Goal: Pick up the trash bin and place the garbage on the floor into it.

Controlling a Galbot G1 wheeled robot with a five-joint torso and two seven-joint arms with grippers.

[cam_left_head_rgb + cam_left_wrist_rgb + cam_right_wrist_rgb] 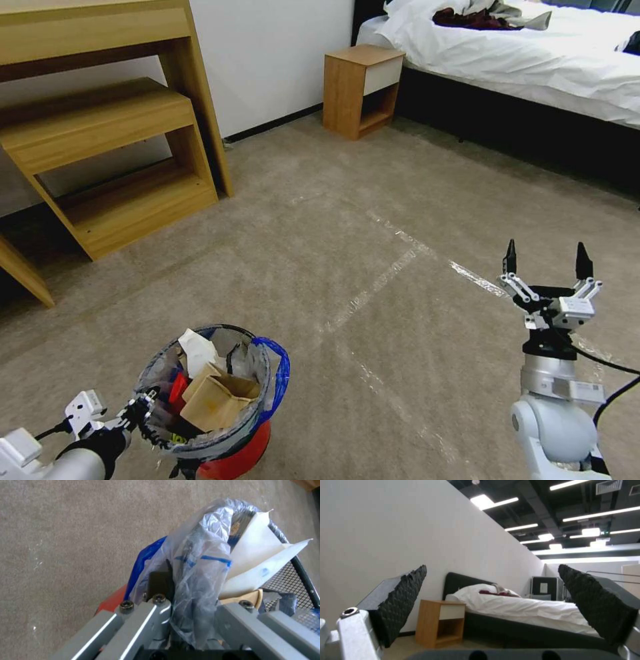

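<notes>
Two pincers are seen. The left pincer is clamped on the near rim of the bin, its fingers pinched over the wire edge and the clear liner. The bin is held low at the near left of the floor; whether its base rests on the carpet cannot be told. Garbage is already piled inside: a cardboard scrap, white paper, something red. No loose litter is visible on the carpet ahead, so the collecting is judged nearly or fully done. The left arm is stretched low and forward from the near left corner. The right pincer is raised at the near right, pointing toward the bed, spread wide and empty.
</notes>
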